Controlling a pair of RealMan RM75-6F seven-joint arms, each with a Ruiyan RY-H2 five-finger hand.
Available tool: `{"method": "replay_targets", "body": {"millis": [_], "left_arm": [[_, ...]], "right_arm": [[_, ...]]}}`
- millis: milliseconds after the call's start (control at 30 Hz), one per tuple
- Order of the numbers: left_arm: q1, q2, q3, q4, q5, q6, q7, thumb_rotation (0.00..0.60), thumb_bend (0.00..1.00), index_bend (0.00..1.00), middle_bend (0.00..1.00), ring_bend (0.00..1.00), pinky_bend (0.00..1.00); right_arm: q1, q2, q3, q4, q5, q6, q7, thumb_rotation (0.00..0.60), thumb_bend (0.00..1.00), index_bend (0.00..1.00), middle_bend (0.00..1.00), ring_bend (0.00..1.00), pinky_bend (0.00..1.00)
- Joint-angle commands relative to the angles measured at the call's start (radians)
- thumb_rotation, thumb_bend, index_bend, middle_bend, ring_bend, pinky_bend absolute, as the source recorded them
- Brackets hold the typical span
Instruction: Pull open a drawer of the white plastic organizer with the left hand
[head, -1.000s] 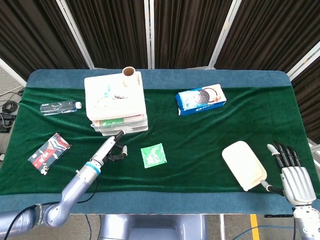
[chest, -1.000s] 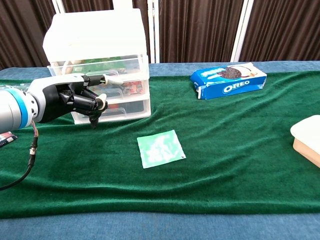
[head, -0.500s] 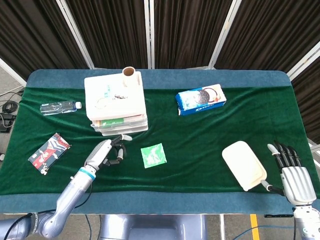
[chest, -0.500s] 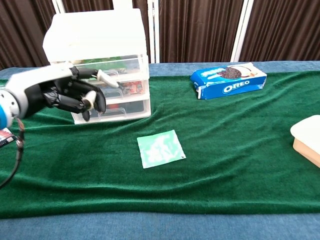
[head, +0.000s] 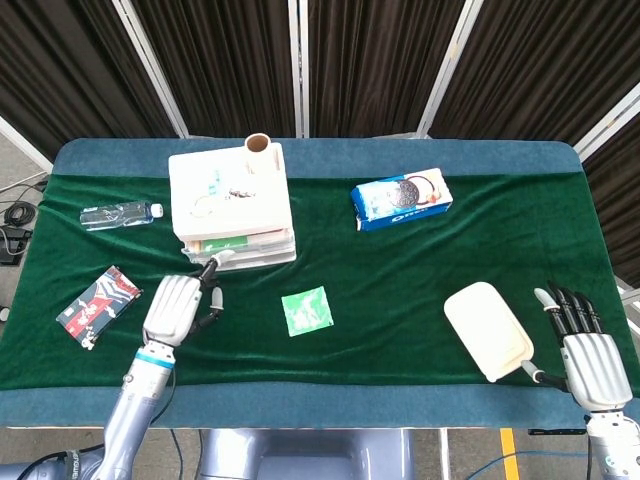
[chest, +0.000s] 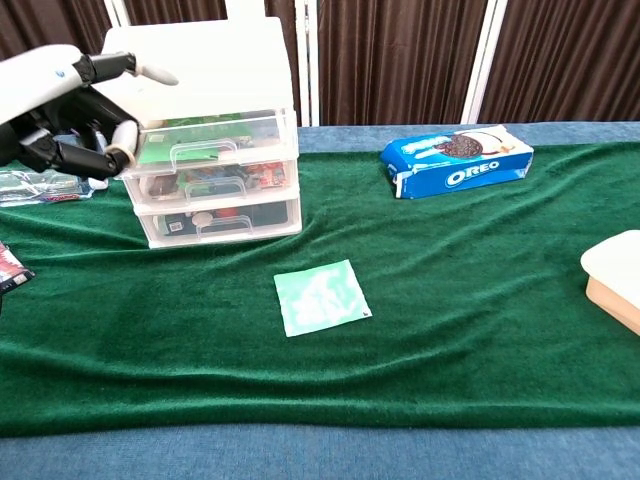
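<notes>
The white plastic organizer (head: 230, 205) (chest: 205, 120) stands at the table's back left with three clear drawers, all looking pushed in. My left hand (head: 178, 305) (chest: 70, 110) hovers just in front and left of it, off the drawer fronts. Most fingers are curled in, one finger (chest: 150, 72) sticks out toward the organizer's top edge, and the hand holds nothing. My right hand (head: 585, 350) hovers above the front right table edge, fingers apart and empty; the chest view does not show it.
A green packet (head: 306, 310) (chest: 320, 297) lies in front of the organizer. An Oreo box (head: 400, 198) (chest: 457, 158) sits mid-back. A cream box (head: 488, 330) is near my right hand. A water bottle (head: 120, 214) and a snack packet (head: 98, 304) lie at left.
My left hand has drawn back from the drawer fronts, moving left and rising. The drawers look unchanged. The right hand has not moved.
</notes>
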Motion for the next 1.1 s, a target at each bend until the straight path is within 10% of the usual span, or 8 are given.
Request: {"method": "replay_targets", "body": {"millis": [33, 1100], "left_arm": [[0.003, -0.045, -0.038, -0.025, -0.055, 0.083, 0.204, 0.6, 0.74, 0.12, 0.77, 0.63, 0.7], [-0.107, -0.087, -0.137, -0.006, -0.354, 0.044, 0.397, 0.6, 0.74, 0.2, 0.79, 0.65, 0.7]], "right_arm": [[0.0, 0.001, 0.0, 0.0, 0.0, 0.001, 0.002, 0.6, 0.02, 0.02, 0.0, 0.0, 0.0], [0.0, 0.003, 0.0, 0.001, 0.001, -0.002, 0.011, 0.6, 0.02, 0.02, 0.0, 0.0, 0.0]]}}
